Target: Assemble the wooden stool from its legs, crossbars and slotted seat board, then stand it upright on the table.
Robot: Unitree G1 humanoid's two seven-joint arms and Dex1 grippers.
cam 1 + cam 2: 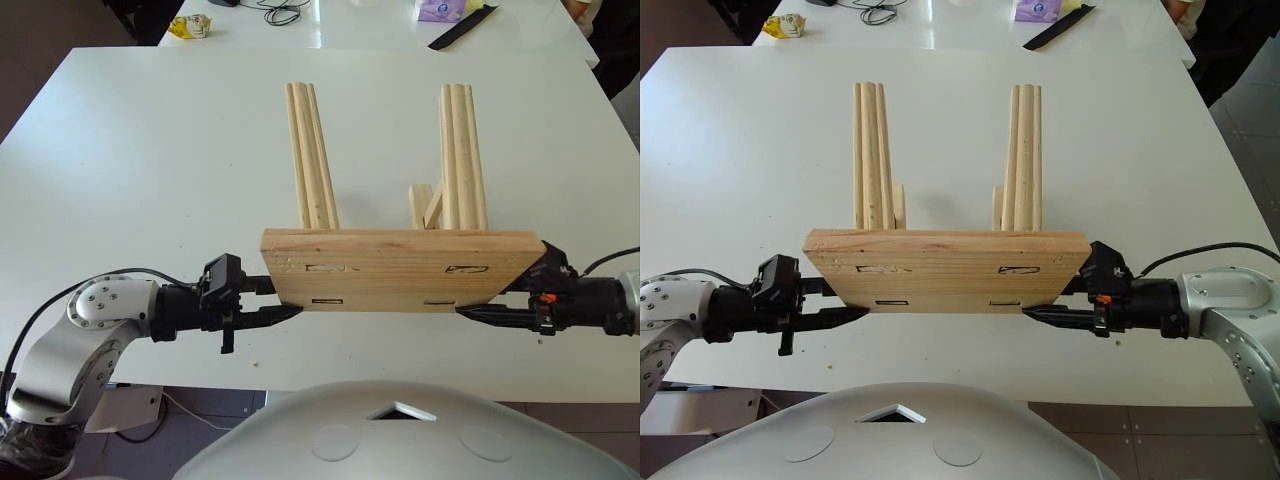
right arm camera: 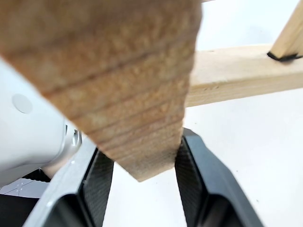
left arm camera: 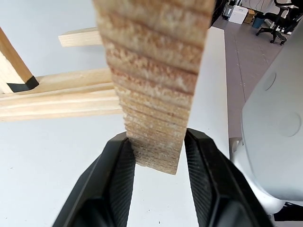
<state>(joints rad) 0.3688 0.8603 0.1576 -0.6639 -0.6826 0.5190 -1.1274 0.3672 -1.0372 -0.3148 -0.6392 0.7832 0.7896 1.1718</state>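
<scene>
I have the slotted seat board (image 1: 400, 268) clamped at both ends: my left gripper (image 3: 155, 158) has its two fingers pressed against the faces of the left end, and my right gripper (image 2: 142, 165) is pinching the right end the same way. The board is held on edge above the front of the white table (image 1: 150, 180), its slotted face towards me. Behind it, two bundles of legs, one on the left (image 1: 312, 155) and one on the right (image 1: 463, 155), run away from me. A short crossbar piece (image 1: 425, 207) leans just inside the right bundle. The board blocks the legs' near ends, so I cannot tell whether they sit in the slots. On the table behind lie a yellow packet (image 1: 190, 27), cables (image 1: 285, 12), a purple packet (image 1: 440, 10) and a black strap (image 1: 455, 32).
</scene>
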